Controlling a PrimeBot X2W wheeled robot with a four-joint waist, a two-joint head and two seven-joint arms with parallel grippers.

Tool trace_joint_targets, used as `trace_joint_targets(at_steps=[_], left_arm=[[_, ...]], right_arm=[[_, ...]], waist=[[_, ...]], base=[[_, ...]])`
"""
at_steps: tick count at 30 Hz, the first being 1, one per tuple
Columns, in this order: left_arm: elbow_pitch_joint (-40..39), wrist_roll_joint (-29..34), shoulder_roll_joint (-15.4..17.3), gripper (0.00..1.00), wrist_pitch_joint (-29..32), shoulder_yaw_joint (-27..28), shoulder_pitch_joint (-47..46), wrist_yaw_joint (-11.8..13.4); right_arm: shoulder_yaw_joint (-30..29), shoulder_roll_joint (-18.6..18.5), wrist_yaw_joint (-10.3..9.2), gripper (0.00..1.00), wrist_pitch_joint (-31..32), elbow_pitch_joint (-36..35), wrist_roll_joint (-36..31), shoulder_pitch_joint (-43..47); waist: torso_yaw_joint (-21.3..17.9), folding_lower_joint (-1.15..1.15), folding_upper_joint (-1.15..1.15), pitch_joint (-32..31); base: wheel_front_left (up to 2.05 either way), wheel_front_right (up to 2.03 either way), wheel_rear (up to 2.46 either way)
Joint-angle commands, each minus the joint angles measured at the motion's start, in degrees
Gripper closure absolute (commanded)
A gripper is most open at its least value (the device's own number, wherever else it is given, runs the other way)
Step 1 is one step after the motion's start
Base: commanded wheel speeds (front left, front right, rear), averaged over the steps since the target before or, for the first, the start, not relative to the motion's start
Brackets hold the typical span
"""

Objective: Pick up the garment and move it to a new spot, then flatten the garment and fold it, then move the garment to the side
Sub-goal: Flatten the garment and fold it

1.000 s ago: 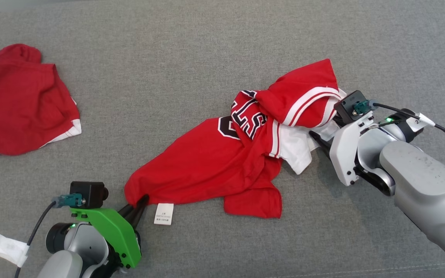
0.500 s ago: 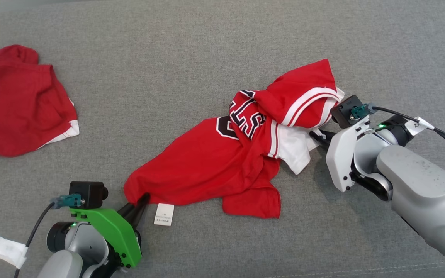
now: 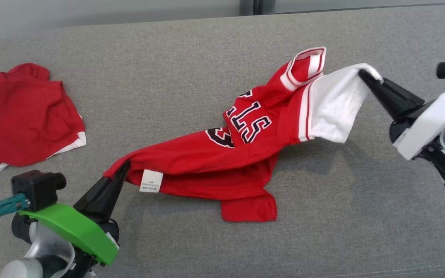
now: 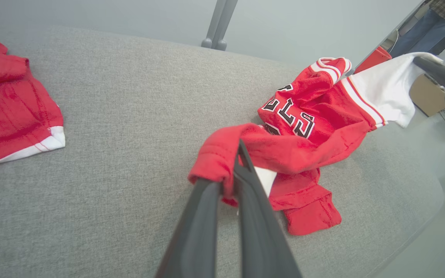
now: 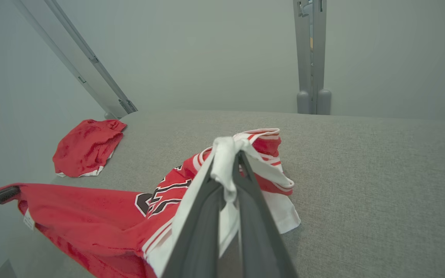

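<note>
The garment [image 3: 222, 162] is a red jersey with black-and-white lettering and a white sleeve. It hangs stretched between both grippers above the grey surface. My left gripper [image 3: 124, 166] is shut on its red hem corner at the lower left, seen up close in the left wrist view [image 4: 235, 162]. My right gripper [image 3: 363, 74] is shut on the white sleeve end at the upper right, and in the right wrist view [image 5: 232, 156] the white cloth bunches between its fingers. A white care label [image 3: 151, 181] dangles near the left grip.
A second red garment [image 3: 21, 119] with white trim lies crumpled at the far left of the grey padded surface [image 3: 168, 69]. Grey posts [image 5: 309, 58] and a pale wall stand behind the surface. A person's legs [image 4: 423, 29] and a shoe show at the far right.
My right gripper has shut on the white sleeve and lifted it up and right. Both grippers have risen, pulling the jersey out long. The head camera has tilted up.
</note>
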Motion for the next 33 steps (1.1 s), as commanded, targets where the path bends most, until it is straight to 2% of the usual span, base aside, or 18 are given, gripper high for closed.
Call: trace_joint_targets(at_steps=[1,8,14,18,20,22,27,33], left_arm=[[-2.45,-0.87,0.92,1.0,0.03,1.17,1.28,0.63],[-15.07,-3.98,2.37,1.0,0.31,5.12,5.89,2.33],[-23.6,-5.93,3.31,1.0,0.32,8.11,8.81,3.55],[-28.05,-7.6,4.79,1.0,1.62,10.4,7.5,4.12],[-28.32,-7.81,5.46,1.0,2.38,11.11,6.14,4.24],[-26.62,-8.13,7.53,1.0,4.66,12.85,0.06,5.0],[-15.62,-5.69,10.91,1.0,9.65,10.82,-18.26,5.62],[5.11,0.32,8.2,1.0,9.1,5.54,-44.34,5.05]], right_arm=[[-2.48,-1.45,0.0,1.0,-1.26,-2.88,1.95,2.11],[-15.79,-7.32,0.0,1.0,-6.22,-14.03,8.96,12.08],[-26.36,-9.81,0.01,1.0,-9.2,-22.36,10.91,20.29],[-32.07,-9.88,0.01,1.0,-9.08,-28.22,12.05,22.69],[-33.18,-9.93,0.0,1.0,-8.67,-28.82,11.88,22.45],[-34.0,-9.93,0.0,1.0,-5.73,-28.14,9.15,18.5],[-30.16,-4.36,-0.01,1.0,1.25,-22.41,3.23,1.56],[-24.68,9.94,-0.01,1.0,7.97,-4.41,-9.56,-24.49]], waist=[[-1.19,0.0,0.0,-1.72],[-3.16,0.0,0.0,-4.47],[-4.75,0.0,0.0,-5.23],[-5.77,0.0,0.0,-2.96],[-5.91,0.0,0.0,-1.92],[-6.34,0.0,0.0,2.46],[-5.79,0.0,0.0,11.57],[-4.63,0.0,0.0,21.02]], base=[[0.0,0.0,0.0],[0.0,0.0,0.0],[0.0,0.0,0.0],[0.0,0.0,0.0],[0.0,0.0,0.0],[0.0,0.0,0.0],[0.0,0.0,0.0],[0.0,0.0,0.0]])
